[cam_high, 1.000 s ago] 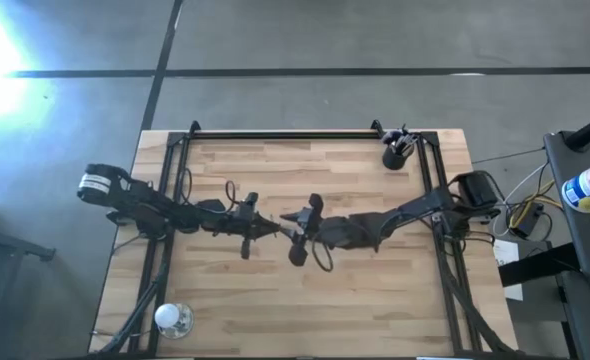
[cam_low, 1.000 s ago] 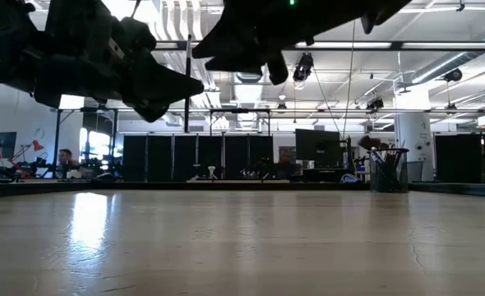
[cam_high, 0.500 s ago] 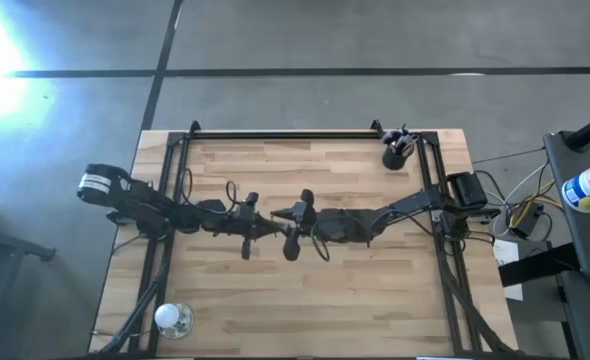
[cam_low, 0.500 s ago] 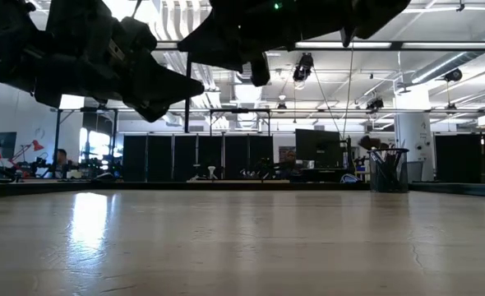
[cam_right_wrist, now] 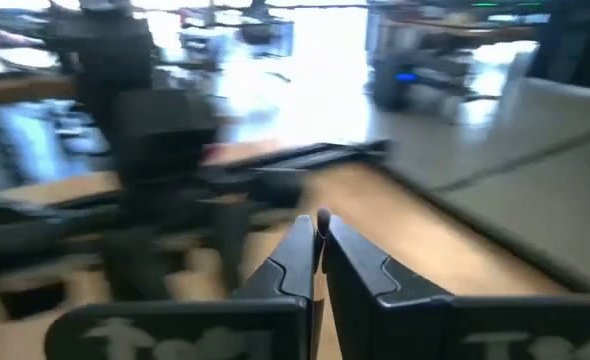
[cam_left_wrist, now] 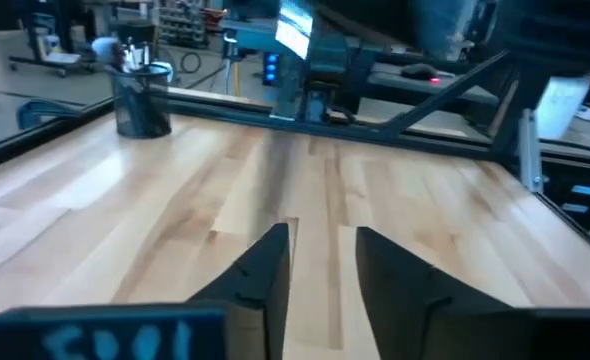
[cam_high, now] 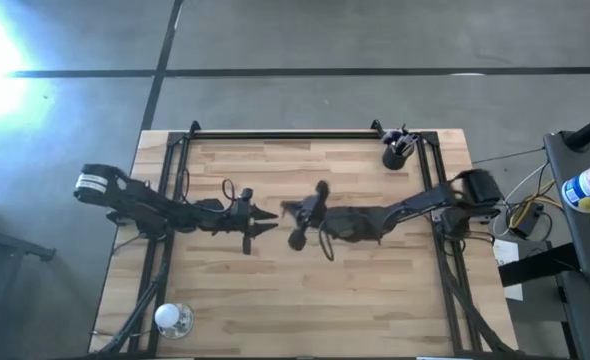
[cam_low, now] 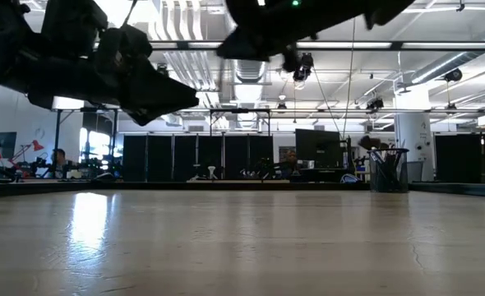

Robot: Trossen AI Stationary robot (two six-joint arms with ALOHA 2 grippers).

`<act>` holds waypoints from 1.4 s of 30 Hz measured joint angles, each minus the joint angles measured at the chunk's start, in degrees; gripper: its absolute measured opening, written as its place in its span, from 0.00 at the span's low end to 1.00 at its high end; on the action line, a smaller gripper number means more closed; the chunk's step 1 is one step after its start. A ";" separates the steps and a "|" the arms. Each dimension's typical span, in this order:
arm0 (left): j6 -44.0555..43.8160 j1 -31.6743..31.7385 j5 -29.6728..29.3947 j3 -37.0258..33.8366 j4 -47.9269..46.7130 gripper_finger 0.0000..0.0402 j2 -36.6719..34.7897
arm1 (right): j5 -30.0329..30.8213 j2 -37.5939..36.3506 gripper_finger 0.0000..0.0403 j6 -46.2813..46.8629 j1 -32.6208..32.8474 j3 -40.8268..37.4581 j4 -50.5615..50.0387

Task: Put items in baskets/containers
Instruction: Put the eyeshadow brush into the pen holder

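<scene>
The small dark cup (cam_high: 395, 156) stands at the table's far right corner with several makeup brushes upright in it. It also shows in the low view (cam_low: 388, 173) and the left wrist view (cam_left_wrist: 142, 100). Both grippers hover above the table's middle, tips facing each other a short gap apart. My left gripper (cam_high: 273, 216) (cam_left_wrist: 320, 255) is open and empty. My right gripper (cam_high: 286, 210) (cam_right_wrist: 321, 228) is shut, with a small round end of a thin brush showing at its fingertips. No loose brush shows on the table. My right gripper pinches a thin brush between its two fingers. Only the brush's small round end (cam_right_wrist: 322, 213) shows, right at the free ends of the fingers. The rest is hidden by the fingers. The gripper is level and high above the table, pointing toward the table's left.
A clear rounded glass object (cam_high: 172, 318) sits at the near left corner. A dark frame rail (cam_high: 285, 134) runs along the far edge, with side rails down both sides. Bare wood (cam_high: 305, 300) lies under and near the arms.
My right gripper first reached toward my left gripper, then drew back a little toward the table's right and far edge and rose, turning about its wrist. My left gripper shifted slightly toward the far edge. The tips now stand apart.
</scene>
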 joint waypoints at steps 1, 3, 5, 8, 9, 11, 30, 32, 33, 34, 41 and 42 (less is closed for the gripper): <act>0.20 0.23 0.15 -0.50 -0.04 0.28 -0.64 | 2.39 -1.82 0.03 -0.36 -0.01 -0.85 -1.71; 0.48 0.74 0.23 -1.88 -0.27 0.30 -2.58 | 6.79 -6.10 0.03 -0.38 -0.28 -2.67 -5.37; 1.58 1.35 0.17 -3.28 -0.23 0.31 -4.65 | 11.99 -11.40 0.02 0.02 -0.41 -5.15 -10.43; 2.92 2.18 0.08 -5.65 -0.36 0.30 -8.54 | 19.41 -20.71 0.02 1.85 -0.84 -9.35 -17.22; 3.01 2.51 0.09 -6.32 -0.55 0.30 -9.96 | 22.34 -24.01 0.02 2.72 -1.13 -10.79 -19.84; 3.04 3.19 -0.02 -7.62 -1.77 0.28 -12.60 | 27.57 -30.49 0.02 5.15 -2.22 -13.55 -25.55; 5.51 12.02 0.21 -10.38 -15.55 0.01 -29.93 | 22.18 -54.97 0.02 9.32 -38.04 -30.32 -41.63; 5.60 12.79 0.61 -11.26 -15.74 0.00 -31.31 | 20.20 -54.54 0.02 8.80 -41.01 -31.47 -39.54; 5.58 13.14 0.84 -11.67 -15.71 0.00 -31.96 | 18.97 -54.33 0.02 8.47 -42.30 -31.99 -38.40; 5.60 13.48 1.07 -12.16 -15.66 0.00 -32.75 | 18.05 -54.14 0.02 8.37 -43.54 -32.58 -37.00; 5.29 14.71 1.15 -15.27 -16.49 0.00 -38.13 | 10.04 -51.97 0.02 10.85 -48.56 -35.71 -32.40; 5.30 14.80 1.13 -15.25 -17.23 0.00 -38.96 | 9.53 -51.60 0.02 11.68 -48.62 -36.04 -32.44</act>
